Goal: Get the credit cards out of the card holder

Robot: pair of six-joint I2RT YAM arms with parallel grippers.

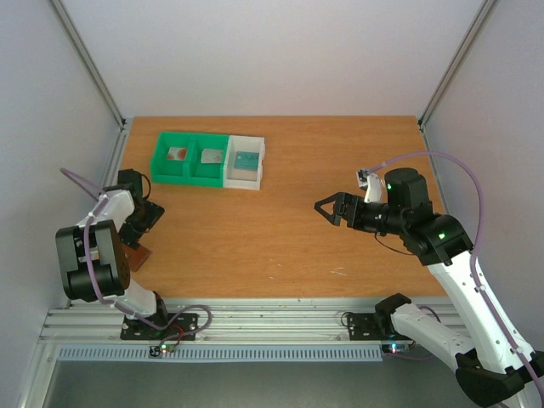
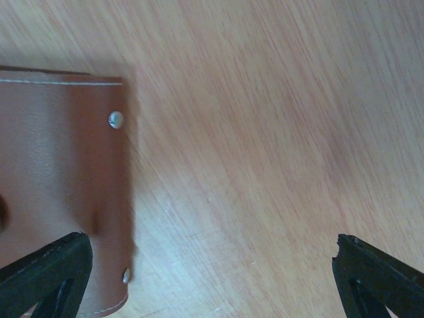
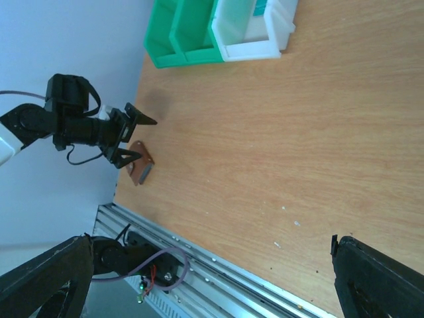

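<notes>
The brown card holder [image 1: 137, 256] lies flat on the table at the near left, beside the left arm's base. In the left wrist view the card holder [image 2: 59, 192] shows its brown outside and two rivets. My left gripper [image 2: 212, 268] hovers open just above it, one finger [image 2: 46, 275] over its edge, bare wood between the fingers. Three credit cards lie in the bins: a white one with a red mark [image 1: 177, 154], a greyish one [image 1: 210, 156], a teal one [image 1: 246, 160]. My right gripper [image 1: 327, 208] hangs open and empty over the table's right half.
Two joined green bins [image 1: 190, 174] and a white bin [image 1: 244, 180] stand at the back left. The aluminium rail [image 1: 272, 321] runs along the near edge. Frame posts and grey walls close in both sides. The right wrist view shows the left gripper [image 3: 132, 136] over the card holder [image 3: 140, 171].
</notes>
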